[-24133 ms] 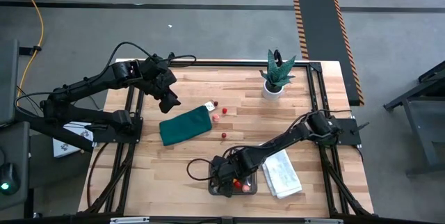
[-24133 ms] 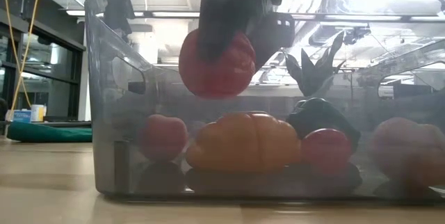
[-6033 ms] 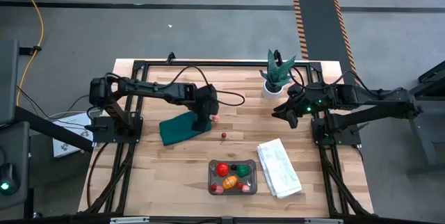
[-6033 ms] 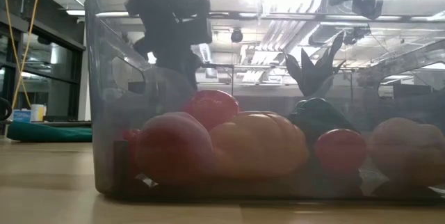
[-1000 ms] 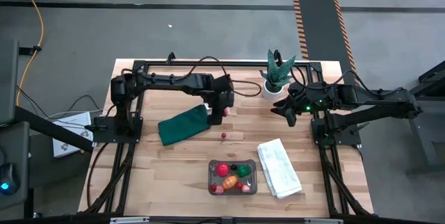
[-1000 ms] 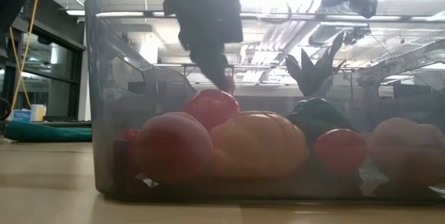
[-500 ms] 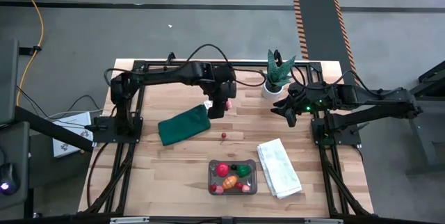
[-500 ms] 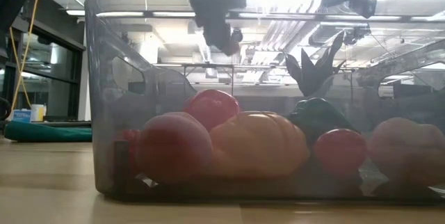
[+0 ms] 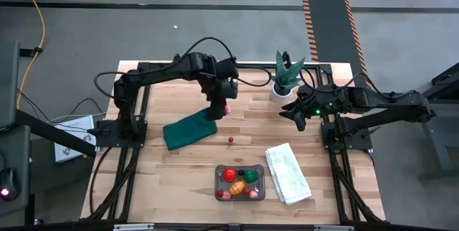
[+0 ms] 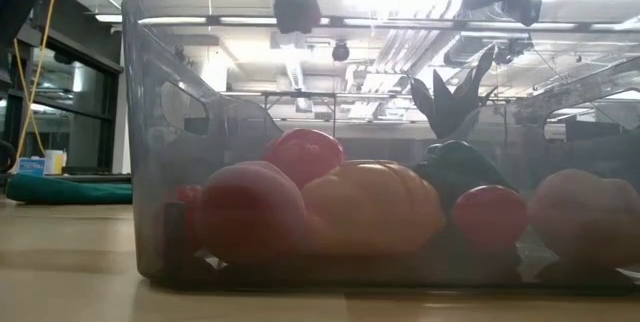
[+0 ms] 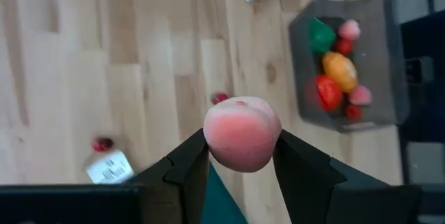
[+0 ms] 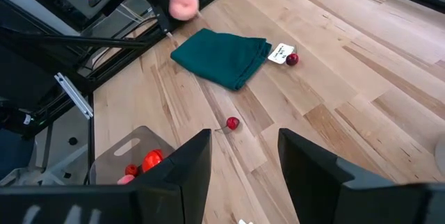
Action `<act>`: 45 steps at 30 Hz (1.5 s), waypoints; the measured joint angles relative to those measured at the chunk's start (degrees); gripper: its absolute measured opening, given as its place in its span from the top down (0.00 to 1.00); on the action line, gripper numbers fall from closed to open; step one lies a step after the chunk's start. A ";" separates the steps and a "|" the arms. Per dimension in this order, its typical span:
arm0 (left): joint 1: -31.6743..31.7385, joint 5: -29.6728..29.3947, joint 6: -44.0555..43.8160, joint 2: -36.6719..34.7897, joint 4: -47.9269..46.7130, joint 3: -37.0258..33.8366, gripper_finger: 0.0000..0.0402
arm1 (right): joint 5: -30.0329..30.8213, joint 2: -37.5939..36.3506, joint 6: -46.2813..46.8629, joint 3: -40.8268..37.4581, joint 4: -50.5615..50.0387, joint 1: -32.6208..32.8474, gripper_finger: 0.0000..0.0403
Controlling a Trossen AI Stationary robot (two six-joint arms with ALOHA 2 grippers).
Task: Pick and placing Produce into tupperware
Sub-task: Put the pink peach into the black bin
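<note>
Left gripper (image 11: 242, 160) has lifted higher, pink peach (image 11: 241, 133) clamped between its jaws.
Tupperware (image 9: 259, 194) near worktop's front edge, bare wood between; right gripper (image 12: 238, 163) jaws parted, empty.

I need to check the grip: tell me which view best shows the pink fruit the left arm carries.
The left wrist view: the pink fruit fills the centre, pinched in the left pincer. The high view shows only a small pink spot under the arm, the right wrist view a small distant ball; the low view hides it.
</note>
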 joint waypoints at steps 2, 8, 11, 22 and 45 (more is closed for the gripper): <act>0.00 1.13 -0.13 0.02 -2.87 0.88 0.64 | 0.00 0.00 0.00 0.00 0.00 0.02 0.61; -0.84 5.72 -2.31 0.00 -8.08 2.34 0.64 | -0.02 0.00 0.01 0.00 0.00 0.01 0.61; -2.48 6.54 -3.11 -0.11 -9.04 2.35 0.64 | -0.02 0.00 0.07 0.00 0.00 0.00 0.61; -11.60 6.92 -7.23 -0.28 -9.54 2.35 0.64 | -0.04 -0.02 1.09 0.00 0.02 0.02 0.61; -25.08 -0.52 -16.89 -0.28 9.67 2.35 0.64 | -1.48 -0.02 1.57 0.00 0.04 0.07 0.61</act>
